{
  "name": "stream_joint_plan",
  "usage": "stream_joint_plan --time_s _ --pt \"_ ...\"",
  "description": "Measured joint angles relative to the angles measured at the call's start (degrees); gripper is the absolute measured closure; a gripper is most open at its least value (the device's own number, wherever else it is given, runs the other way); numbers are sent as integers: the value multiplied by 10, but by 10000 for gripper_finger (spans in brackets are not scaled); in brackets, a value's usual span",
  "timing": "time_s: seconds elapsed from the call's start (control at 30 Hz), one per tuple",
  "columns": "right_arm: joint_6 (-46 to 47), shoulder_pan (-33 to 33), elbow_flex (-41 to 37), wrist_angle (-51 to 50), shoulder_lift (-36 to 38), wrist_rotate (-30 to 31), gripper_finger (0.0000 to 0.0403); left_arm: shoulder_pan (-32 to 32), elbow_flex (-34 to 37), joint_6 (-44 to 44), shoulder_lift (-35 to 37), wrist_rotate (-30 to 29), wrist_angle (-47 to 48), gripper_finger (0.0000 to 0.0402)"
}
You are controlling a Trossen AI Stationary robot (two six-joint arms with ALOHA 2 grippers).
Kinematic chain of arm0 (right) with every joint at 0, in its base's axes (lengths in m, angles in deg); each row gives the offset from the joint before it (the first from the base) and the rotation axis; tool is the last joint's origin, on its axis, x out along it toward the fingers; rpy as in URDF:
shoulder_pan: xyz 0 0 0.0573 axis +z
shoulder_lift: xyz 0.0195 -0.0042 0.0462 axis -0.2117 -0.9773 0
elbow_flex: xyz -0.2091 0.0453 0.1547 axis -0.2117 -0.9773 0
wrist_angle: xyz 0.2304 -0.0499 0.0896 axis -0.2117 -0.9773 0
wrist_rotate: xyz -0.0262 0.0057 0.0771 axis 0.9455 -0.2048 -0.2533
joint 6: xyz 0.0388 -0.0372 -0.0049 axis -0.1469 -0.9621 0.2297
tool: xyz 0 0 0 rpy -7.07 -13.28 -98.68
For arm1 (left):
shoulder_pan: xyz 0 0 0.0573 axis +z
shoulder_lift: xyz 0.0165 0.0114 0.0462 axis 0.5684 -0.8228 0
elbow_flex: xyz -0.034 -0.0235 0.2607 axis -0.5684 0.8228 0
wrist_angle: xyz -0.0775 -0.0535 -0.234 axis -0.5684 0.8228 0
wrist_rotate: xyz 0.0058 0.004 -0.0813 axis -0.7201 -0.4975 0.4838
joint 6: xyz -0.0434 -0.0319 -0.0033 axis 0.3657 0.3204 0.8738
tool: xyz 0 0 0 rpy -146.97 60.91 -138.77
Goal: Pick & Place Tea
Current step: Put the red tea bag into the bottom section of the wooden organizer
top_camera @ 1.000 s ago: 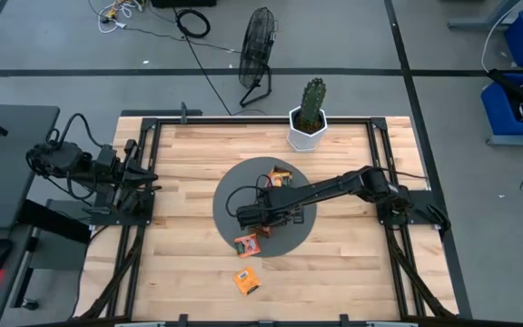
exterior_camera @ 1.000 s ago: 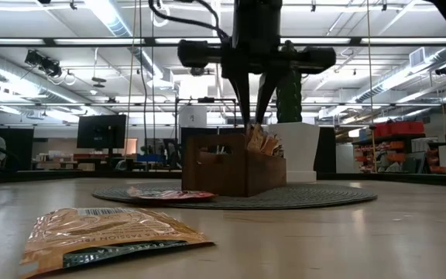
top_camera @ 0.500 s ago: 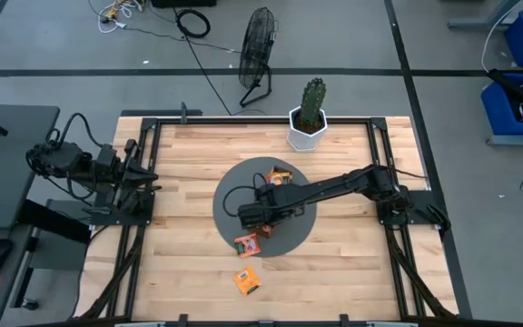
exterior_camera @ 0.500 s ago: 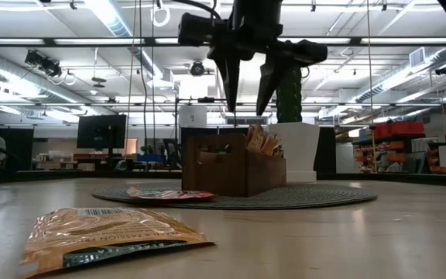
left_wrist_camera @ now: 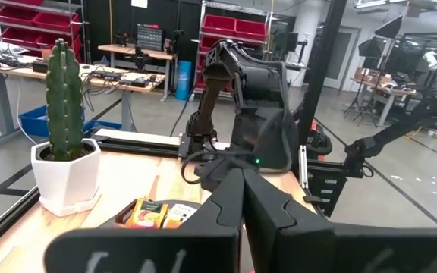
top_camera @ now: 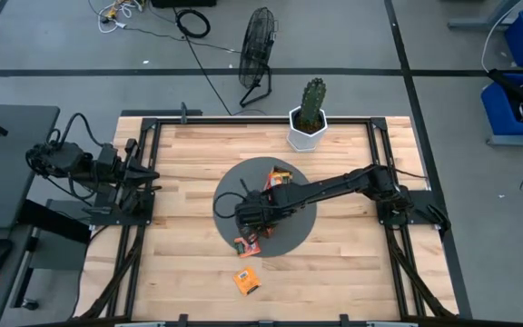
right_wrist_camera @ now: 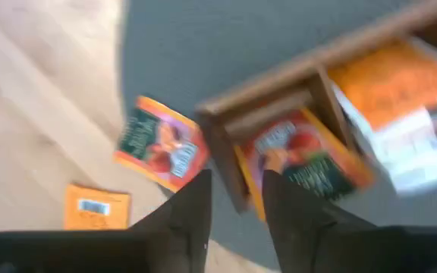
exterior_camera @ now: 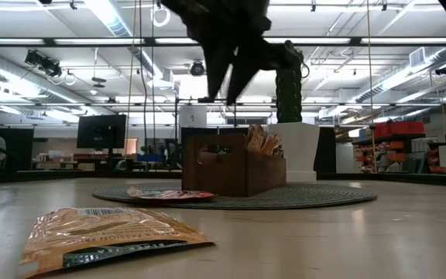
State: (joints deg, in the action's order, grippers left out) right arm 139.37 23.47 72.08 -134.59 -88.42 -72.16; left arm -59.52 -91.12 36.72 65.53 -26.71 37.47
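Wooden tabletop holds the tray on a grey mat, above which the right gripper hangs empty, fingers apart, closing above the tray.

The wooden table carries a round grey mat at its centre. At 12 o'clock from the mat, near the far edge, stands a white pot with a cactus. One orange tea sachet lies on the bare wood at 6 o'clock from the mat, near the front edge. Another sachet lies across the mat's 6 o'clock rim.
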Motion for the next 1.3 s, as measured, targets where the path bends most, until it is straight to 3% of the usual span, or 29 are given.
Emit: stream_joint_plan --time_s 0.17,0.53,0.63,0.9,1.07,1.3 --pt "-120 -6 8 34 3 42 319 0 0 -1 -4 -1 0 392" --pt "-19 -36 8 134 4 53 362 0 0 45 -3 -2 0 392" --pt "-20 -26 8 177 15 106 364 0 0 49 -9 -3 6 392" --pt "-150 25 8 292 63 271 364 0 0 69 -90 -19 8 392" --pt "-160 57 8 285 86 362 364 0 0 95 -152 -19 6 392" --pt "-165 96 8 266 129 425 364 0 0 156 -215 -22 -3 392"
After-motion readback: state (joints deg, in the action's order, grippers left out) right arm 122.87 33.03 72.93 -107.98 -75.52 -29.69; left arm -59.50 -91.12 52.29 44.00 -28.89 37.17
